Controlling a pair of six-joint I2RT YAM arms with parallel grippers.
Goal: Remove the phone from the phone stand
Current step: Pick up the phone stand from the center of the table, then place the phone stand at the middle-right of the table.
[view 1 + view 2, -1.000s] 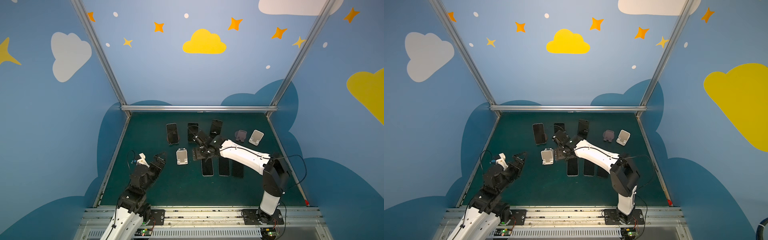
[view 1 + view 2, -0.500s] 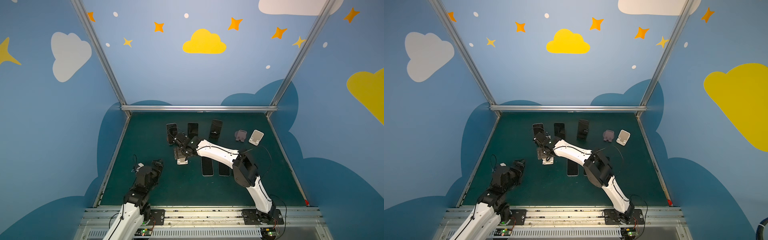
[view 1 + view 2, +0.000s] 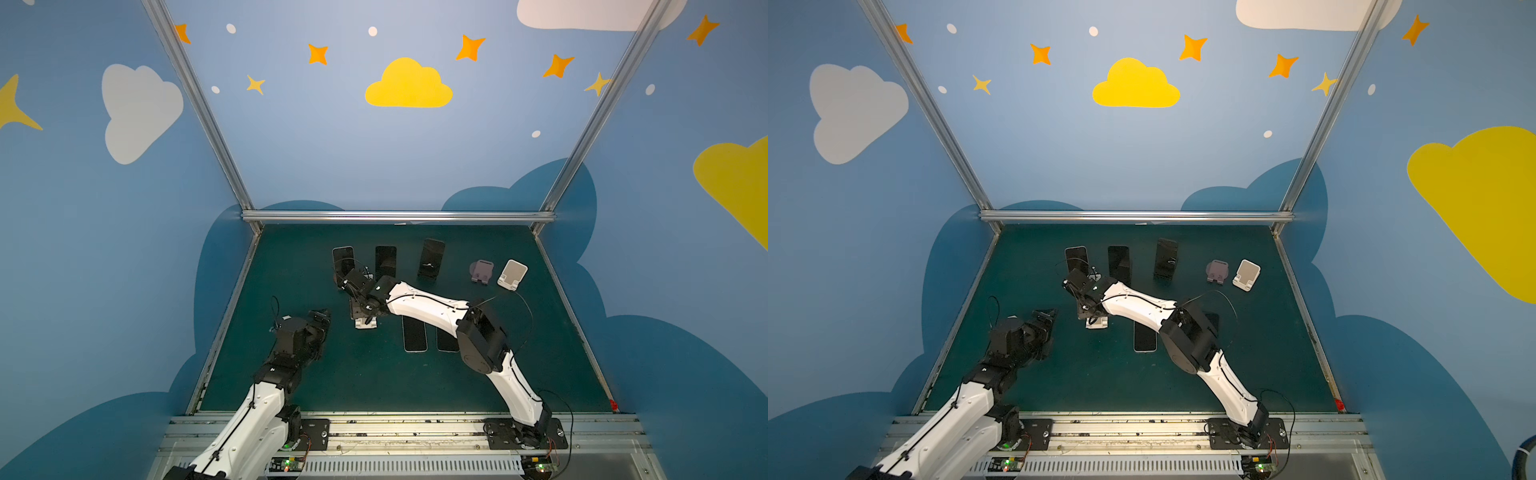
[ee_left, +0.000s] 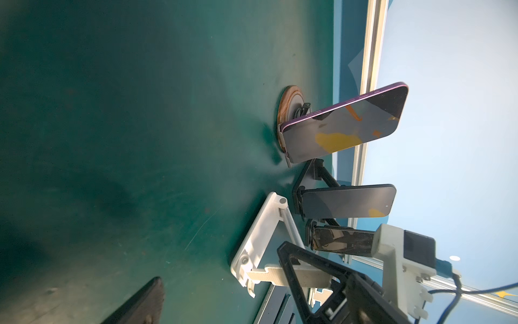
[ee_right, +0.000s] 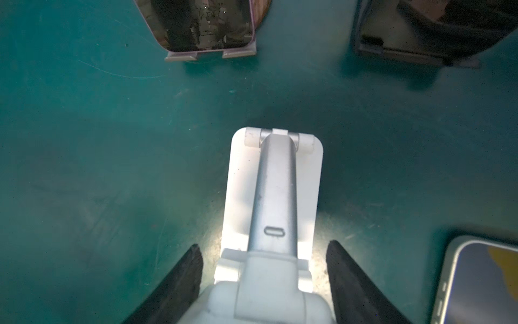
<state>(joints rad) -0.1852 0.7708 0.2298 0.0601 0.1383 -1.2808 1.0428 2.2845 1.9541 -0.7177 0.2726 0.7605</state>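
Narrowly, right tool (image 5: 263, 245) spread astride white stand (image 5: 241, 190), 2 side gaps; left tool (image 3: 322, 314) spread.

free — front mat (image 3: 374, 374) | blocked — back row, propped phones (image 3: 385, 259)

Green mat (image 3: 374, 382) across floor; aluminium rail (image 3: 395, 216) along back edge; purple stand (image 3: 482, 271) just beside white stand (image 3: 513, 275), far right of mat; yellow cloud (image 3: 408, 85), orange stars (image 3: 318, 54), white cloud (image 3: 137, 112) on blue walls

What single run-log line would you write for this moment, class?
right gripper: open, astride white stand, gaps either side | left gripper: open, empty | held: nothing
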